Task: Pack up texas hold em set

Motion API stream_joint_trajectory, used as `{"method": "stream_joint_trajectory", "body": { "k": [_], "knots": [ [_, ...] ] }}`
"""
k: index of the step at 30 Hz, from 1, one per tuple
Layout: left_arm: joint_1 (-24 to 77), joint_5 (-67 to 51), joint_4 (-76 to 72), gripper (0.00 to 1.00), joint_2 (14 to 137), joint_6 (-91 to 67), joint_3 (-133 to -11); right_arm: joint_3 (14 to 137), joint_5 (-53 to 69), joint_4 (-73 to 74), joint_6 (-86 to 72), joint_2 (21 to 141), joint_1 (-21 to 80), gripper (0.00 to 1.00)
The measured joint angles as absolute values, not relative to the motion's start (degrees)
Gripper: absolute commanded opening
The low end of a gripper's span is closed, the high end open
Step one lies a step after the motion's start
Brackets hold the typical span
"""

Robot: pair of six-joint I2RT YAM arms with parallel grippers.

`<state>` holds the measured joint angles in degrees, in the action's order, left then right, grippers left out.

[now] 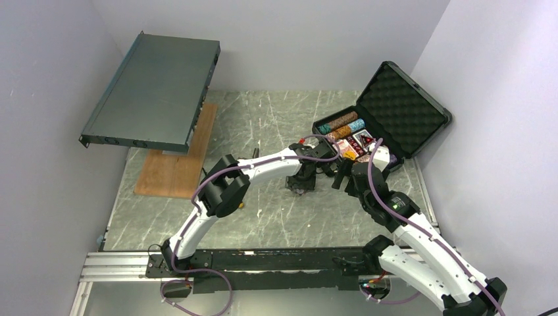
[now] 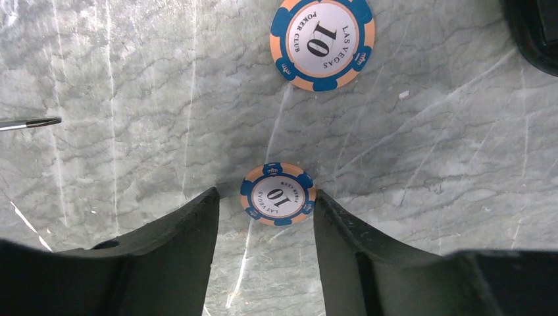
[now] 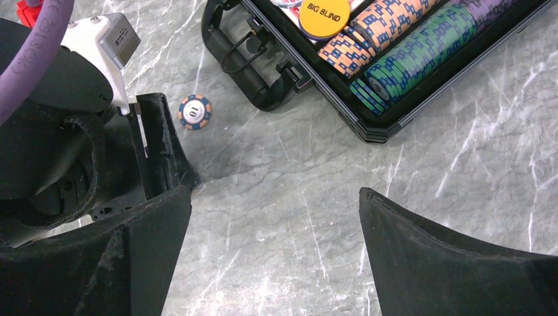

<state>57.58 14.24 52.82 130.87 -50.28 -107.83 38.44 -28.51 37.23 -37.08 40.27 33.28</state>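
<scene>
Found left hand (image 2: 266, 195) spread astride chip (image 2: 278, 203) lying on bench (image 2: 131, 99), evidently to pinch it; second chip (image 2: 322, 43) at twelve o'clock.

Far left you see a dark-grey metal rack unit (image 1: 154, 92), raised and tilted over a wooden board (image 1: 172, 164) on the marbled grey table (image 1: 263, 210). In your left wrist view, a thin metal tool tip (image 2: 33, 122) lies at the left edge.
</scene>
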Motion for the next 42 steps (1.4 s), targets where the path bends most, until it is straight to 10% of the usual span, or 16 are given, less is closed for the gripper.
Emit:
{"method": "stream_joint_trajectory", "body": {
  "k": [27,42],
  "knots": [
    [56.2,13.4,44.6,0.19,114.1,-40.7,-90.9,38.1,-24.8,35.5,-37.3,43.3,30.8,0.99],
    [55.3,10.2,28.6,0.19,93.2,-20.1,-72.1,43.9,29.5,23.3,-31.5,71.0,0.4,0.95]
  ]
}}
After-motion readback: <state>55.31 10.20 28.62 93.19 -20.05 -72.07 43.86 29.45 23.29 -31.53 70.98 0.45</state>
